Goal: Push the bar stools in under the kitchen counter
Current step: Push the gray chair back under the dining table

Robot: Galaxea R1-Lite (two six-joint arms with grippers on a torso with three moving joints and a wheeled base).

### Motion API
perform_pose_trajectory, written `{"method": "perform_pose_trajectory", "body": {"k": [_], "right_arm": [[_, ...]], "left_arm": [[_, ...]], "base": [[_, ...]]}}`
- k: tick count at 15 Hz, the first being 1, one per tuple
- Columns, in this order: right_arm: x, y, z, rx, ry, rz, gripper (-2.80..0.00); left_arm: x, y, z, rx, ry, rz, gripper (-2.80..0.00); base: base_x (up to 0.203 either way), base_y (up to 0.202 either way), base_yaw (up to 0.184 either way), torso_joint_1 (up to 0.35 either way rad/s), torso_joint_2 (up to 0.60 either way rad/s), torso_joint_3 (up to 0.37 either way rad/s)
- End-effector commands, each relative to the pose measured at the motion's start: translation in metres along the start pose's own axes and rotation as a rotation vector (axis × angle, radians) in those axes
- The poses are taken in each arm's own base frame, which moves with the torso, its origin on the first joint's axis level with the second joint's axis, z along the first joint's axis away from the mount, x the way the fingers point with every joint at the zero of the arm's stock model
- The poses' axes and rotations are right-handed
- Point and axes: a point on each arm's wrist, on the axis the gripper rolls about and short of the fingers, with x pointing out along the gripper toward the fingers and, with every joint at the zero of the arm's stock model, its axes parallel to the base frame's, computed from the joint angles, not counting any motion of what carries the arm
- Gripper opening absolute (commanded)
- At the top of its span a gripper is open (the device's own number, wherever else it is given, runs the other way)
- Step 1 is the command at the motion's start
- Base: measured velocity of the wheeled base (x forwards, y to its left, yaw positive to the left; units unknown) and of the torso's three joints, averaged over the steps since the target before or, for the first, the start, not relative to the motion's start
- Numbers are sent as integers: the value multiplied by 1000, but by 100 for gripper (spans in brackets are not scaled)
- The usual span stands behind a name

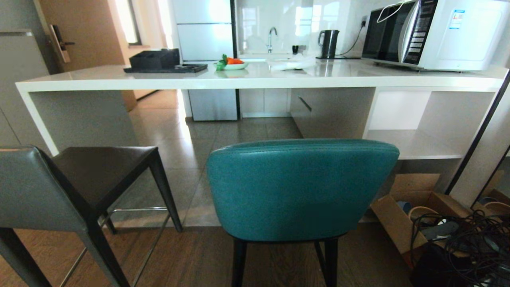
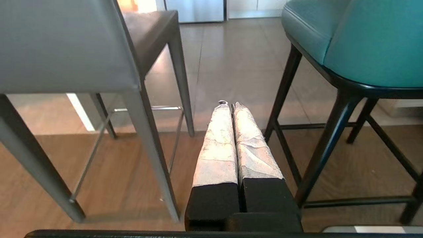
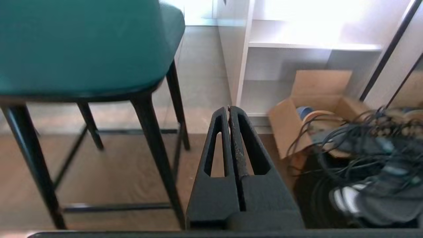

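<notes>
**Both stools stand out from the counter, grippers closed and low**

Nearest the robot, the left gripper (image 2: pixel 230 105) hangs low over the wooden floor (image 1: pixel 191 255) in the gap between the two stools, its taped fingers (image 2: pixel 218 138) pressed together on nothing. The right gripper (image 3: pixel 229 109) sits low just beside the teal stool's dark legs, likewise clenched and empty; neither touches a stool.

The teal stool (image 1: pixel 299 187) stands straight ahead with its curved back towards the robot. To the left, apart from it, the grey stool (image 1: pixel 59 187) shows its dark seat and thin metal footrest. A cardboard box (image 1: pixel 402 207) and tangled cables (image 1: pixel 462 243) lie to the right.

Beyond them runs the kitchen counter (image 1: pixel 255 81), carrying a microwave (image 1: pixel 434 34), a black tray (image 1: pixel 167 65) and a small plate (image 1: pixel 231 64). A kettle (image 1: pixel 328 43) stands further back.
</notes>
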Motion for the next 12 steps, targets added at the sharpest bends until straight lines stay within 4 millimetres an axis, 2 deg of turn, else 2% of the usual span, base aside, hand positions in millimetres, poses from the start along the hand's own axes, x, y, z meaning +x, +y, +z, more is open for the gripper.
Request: {"method": "perform_pose_trajectory", "body": {"k": [1,6,12], "right_arm": [[0,0,-1,-22,4,20,-280],[0,0,-1,55,5,9,-280],[0,0,-1,56,6,7,-280]], "left_arm": [[0,0,-1,5,-2,-2,-280],[0,0,-1,2,1,-2,-280],[0,0,-1,0,2,-2,-280]], "base": [[0,0,0,0,0,0],[0,0,0,0,0,0],[0,0,0,0,0,0]]}}
